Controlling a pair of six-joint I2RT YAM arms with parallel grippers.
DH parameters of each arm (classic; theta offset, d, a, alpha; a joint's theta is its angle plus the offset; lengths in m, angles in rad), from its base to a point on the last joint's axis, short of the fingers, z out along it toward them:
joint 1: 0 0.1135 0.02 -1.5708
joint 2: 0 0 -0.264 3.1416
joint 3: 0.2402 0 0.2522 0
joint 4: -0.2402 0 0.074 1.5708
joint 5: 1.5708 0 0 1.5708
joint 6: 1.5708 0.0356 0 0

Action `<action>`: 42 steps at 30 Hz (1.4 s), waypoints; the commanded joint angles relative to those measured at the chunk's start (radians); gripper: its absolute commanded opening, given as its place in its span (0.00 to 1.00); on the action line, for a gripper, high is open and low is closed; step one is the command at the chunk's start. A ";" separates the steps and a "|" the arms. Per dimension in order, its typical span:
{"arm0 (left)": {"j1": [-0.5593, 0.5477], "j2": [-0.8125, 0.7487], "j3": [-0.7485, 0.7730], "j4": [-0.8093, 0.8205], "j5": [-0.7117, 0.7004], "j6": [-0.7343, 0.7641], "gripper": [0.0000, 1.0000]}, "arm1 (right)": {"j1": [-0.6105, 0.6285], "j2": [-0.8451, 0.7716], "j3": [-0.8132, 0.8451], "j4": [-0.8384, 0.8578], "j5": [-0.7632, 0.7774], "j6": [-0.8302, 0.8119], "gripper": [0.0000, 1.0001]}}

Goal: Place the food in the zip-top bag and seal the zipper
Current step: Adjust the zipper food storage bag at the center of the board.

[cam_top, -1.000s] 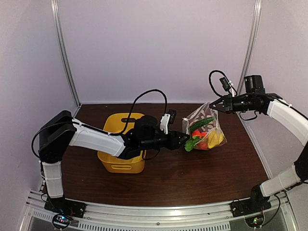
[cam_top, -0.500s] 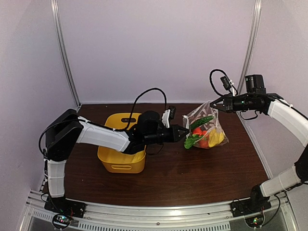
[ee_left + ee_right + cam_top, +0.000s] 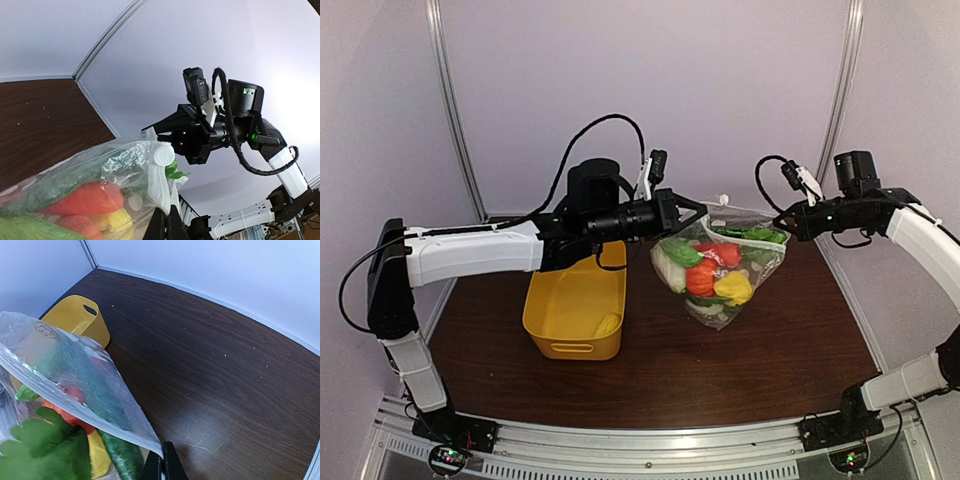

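**Q:** Where is the bag (image 3: 715,270), and what holds it?

**A:** It appears to hang clear of the table (image 3: 770,350), right of the tub (image 3: 575,310), slung between the arms. The left gripper (image 3: 694,212) is pinched on one end of the mouth edge and the right gripper (image 3: 788,222) on the other. Both wrist views show fingertips pressed together on film.

**Q:** How will it handle?

**A:** Judged soft and slippery: thin film sagging under the food (image 3: 710,278), which lies pooled in the belly. The load looks light, yet enough to tug at both pinches. The stiffer zipper (image 3: 80,401) strip is the place to hold, as the film below it would likely slide out.

**Q:** Which way does it point?

**A:** Mouth up, belly down. Its long axis, the zipper line, runs roughly level from gripper to gripper, left to right across the top view. Whether the mouth is already pressed closed cannot be told.
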 commanded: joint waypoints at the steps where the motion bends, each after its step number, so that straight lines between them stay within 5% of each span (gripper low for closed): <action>1: 0.046 0.073 0.000 -0.026 0.034 -0.015 0.00 | -0.014 0.011 0.051 -0.053 0.091 -0.049 0.00; 3: 0.007 0.071 0.052 0.055 0.121 0.005 0.00 | -0.014 0.020 0.074 -0.063 0.019 -0.024 0.00; 5: -0.020 0.083 0.145 -0.136 -0.014 0.178 0.00 | -0.013 0.017 0.089 -0.062 -0.050 -0.007 0.00; 9: 0.033 0.141 0.123 -0.022 0.097 0.081 0.00 | 0.004 0.002 0.114 -0.033 -0.104 0.023 0.00; 11: 0.037 0.175 0.128 -0.040 0.031 0.118 0.00 | 0.039 -0.002 0.122 -0.066 -0.092 -0.030 0.00; 15: 0.043 0.191 0.123 0.058 0.125 0.017 0.00 | 0.131 0.008 0.148 -0.201 -0.105 -0.157 0.00; 17: 0.029 0.192 0.137 -0.017 0.008 0.123 0.00 | 0.138 0.002 0.131 -0.158 -0.027 -0.117 0.00; 20: 0.032 0.211 0.111 0.233 0.150 -0.008 0.00 | 0.151 0.003 0.119 -0.135 -0.042 -0.137 0.00; 22: 0.010 0.208 0.117 0.167 0.047 0.041 0.00 | 0.161 0.018 0.117 -0.118 -0.030 -0.104 0.00; 29: -0.018 0.188 -0.062 0.351 -0.057 -0.070 0.00 | 0.159 0.041 0.089 -0.103 0.121 -0.068 0.00; 33: -0.022 0.168 -0.119 0.386 -0.109 -0.094 0.00 | 0.156 0.025 0.111 -0.130 0.094 -0.066 0.14; 37: -0.019 0.181 -0.124 0.381 -0.120 -0.109 0.00 | 0.137 0.002 0.121 -0.195 0.036 -0.097 0.39; 42: -0.020 0.190 -0.117 0.387 -0.122 -0.120 0.00 | 0.095 -0.041 0.080 -0.295 0.031 -0.198 0.49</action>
